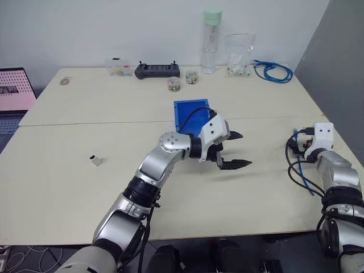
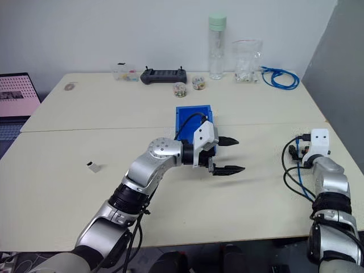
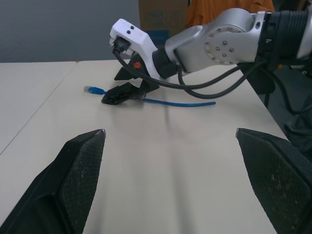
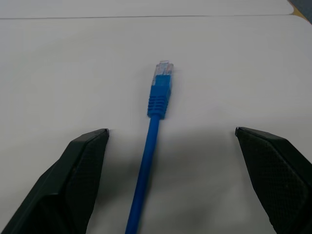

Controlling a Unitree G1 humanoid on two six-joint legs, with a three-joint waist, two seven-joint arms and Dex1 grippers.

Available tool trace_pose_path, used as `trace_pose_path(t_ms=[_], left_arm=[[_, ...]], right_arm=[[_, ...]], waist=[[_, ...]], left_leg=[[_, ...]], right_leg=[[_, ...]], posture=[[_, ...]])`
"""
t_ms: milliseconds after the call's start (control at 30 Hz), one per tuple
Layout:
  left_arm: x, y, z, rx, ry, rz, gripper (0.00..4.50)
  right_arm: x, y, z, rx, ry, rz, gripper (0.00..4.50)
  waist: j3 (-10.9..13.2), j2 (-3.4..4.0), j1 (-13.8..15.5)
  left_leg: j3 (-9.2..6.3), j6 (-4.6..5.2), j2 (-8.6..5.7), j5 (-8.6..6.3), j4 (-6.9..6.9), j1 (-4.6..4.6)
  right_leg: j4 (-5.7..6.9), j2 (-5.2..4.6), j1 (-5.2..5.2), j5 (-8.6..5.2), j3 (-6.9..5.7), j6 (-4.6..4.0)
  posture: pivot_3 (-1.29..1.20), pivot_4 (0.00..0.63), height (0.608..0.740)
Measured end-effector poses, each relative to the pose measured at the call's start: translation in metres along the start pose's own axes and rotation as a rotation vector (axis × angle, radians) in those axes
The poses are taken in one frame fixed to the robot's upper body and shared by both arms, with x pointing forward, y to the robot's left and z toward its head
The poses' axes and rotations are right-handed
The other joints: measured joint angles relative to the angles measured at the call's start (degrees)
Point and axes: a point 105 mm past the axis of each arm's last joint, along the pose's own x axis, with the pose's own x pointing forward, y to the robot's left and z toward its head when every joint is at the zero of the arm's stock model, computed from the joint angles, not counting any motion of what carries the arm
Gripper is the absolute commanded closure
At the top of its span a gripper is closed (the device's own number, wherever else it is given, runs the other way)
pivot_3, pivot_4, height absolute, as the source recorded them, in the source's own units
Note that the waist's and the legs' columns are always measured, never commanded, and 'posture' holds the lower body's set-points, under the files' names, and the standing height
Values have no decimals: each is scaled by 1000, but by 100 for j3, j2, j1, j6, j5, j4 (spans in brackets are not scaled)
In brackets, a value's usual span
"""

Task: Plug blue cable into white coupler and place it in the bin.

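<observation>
The left pincer (image 1: 232, 150) hangs above the middle of the desk (image 1: 74, 142), pointing across toward the robot's right, its two black fingers spread wide with nothing between them; just behind it, toward the far side, sits the bin (image 1: 190, 113), partly hidden by the left wrist; the right pincer (image 3: 124, 85) is low over the desk near its right edge, fingers likewise wide apart and empty, seen in the left wrist view standing over the blue cable (image 4: 155, 127); the cable lies flat on the desk, nearly straight, and in the right wrist view it runs up between the two open fingers without touching either, its clear-tipped plug (image 4: 163, 72) lying past the fingertips; the white coupler (image 1: 95, 161) rests alone on the left part of the desk, well apart from both cable and bin; along the far edge stand a black controller (image 1: 157, 70), a tall clear bottle (image 1: 211, 41) with a pale green cap, a clear plastic bag and a coiled bundle of blue cable (image 1: 274, 71); a laptop (image 1: 15, 90) sits off the desk's far left corner
</observation>
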Motion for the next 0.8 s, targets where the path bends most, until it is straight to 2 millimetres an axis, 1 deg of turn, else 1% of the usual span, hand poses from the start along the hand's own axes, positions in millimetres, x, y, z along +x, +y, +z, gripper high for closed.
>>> trace_pose_path(t_ms=[33,67,133,200,333,367,600,633,800], left_arm=[[0,-1,0,0,1,-8,0],[-2,-1,-1,-1,7,-16,0],[-5,-2,-3,-2,18,-22,0],[-7,-3,-7,-11,27,-25,0],[-7,-3,-9,-22,31,-24,0],[-7,-3,-9,-23,30,-24,0],[-7,-3,-9,-18,29,-24,0],[-7,-3,-9,-18,29,-24,0],[-8,-3,-9,-19,31,-26,0]], right_arm=[[1,-1,-1,14,3,4,453],[1,-1,-2,31,5,16,538],[2,0,-3,38,2,39,1151],[2,1,-4,33,-1,54,1662],[3,6,-5,18,-7,77,2515],[3,7,-5,14,-9,80,2670],[5,9,-6,12,-12,85,4335],[5,9,-6,12,-12,84,4422],[5,8,-7,20,-10,75,4422]], waist=[[0,0,6],[0,0,7],[0,0,7],[0,0,6],[0,0,4],[0,0,3],[0,0,9],[0,0,10],[0,0,10]], left_leg=[[0,0,-2,0,3,0],[0,1,-4,0,6,0],[-1,2,-5,1,11,0],[-2,3,-4,2,14,1],[-4,5,-4,3,21,1],[-4,5,-4,3,22,1],[-7,6,-4,3,51,-8],[-8,6,-4,3,56,-10],[-11,8,-5,2,74,-15]], right_leg=[[2,-3,1,0,0,1],[3,-5,2,1,0,2],[4,-5,5,4,0,6],[5,-5,6,5,1,9],[8,-5,6,6,1,11],[9,-5,6,7,2,12],[11,-5,10,12,1,19],[11,-6,11,12,2,20],[10,-7,13,16,5,28]], posture=[[0,150,740],[0,150,740],[0,150,740],[0,150,740],[0,150,740],[0,150,740],[0,150,740],[0,150,740],[0,150,740]])
